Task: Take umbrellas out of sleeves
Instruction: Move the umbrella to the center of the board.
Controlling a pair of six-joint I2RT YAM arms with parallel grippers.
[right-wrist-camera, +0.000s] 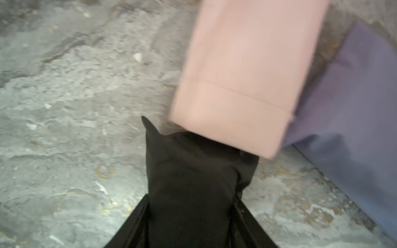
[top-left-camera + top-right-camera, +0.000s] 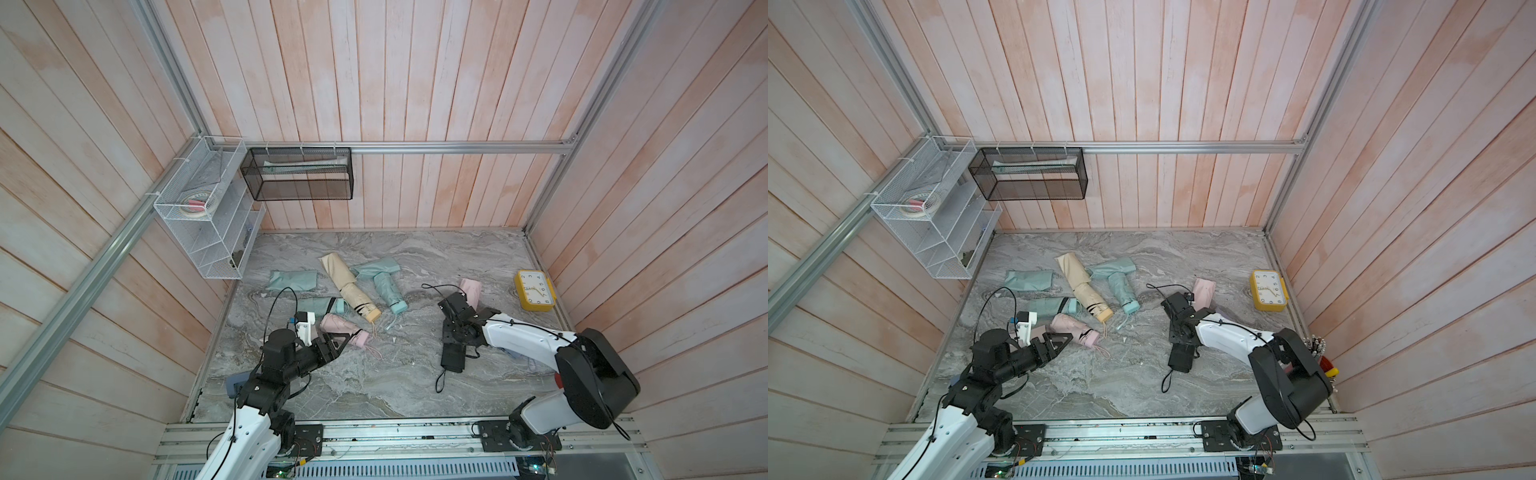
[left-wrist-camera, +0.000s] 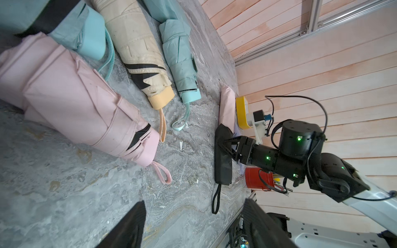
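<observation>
A black sleeve (image 2: 453, 360) lies right of the table's middle, and a black wrist cord (image 2: 440, 380) trails from its near end. My right gripper (image 2: 451, 332) is shut on it; in the right wrist view black fabric (image 1: 193, 167) fills the space between the jaws. One end of it touches a flat pink sleeve (image 1: 242, 75). My left gripper (image 3: 193, 201) hangs open over bare table beside a pink umbrella (image 3: 75, 101). Farther back lie a cream-yellow umbrella (image 2: 353, 291) half in its sleeve, a mint umbrella (image 2: 388, 293) on a mint sleeve (image 2: 376, 268), and another mint umbrella (image 2: 320, 305).
A flat mint sleeve (image 2: 293, 280) lies at the back left. A lavender sleeve (image 1: 354, 107) lies under my right arm. A yellow clock (image 2: 535, 290) sits by the right wall, with a red cup (image 3: 255, 178) nearer the front. A white wire rack (image 2: 199, 216) and a black mesh basket (image 2: 299, 174) hang on the walls.
</observation>
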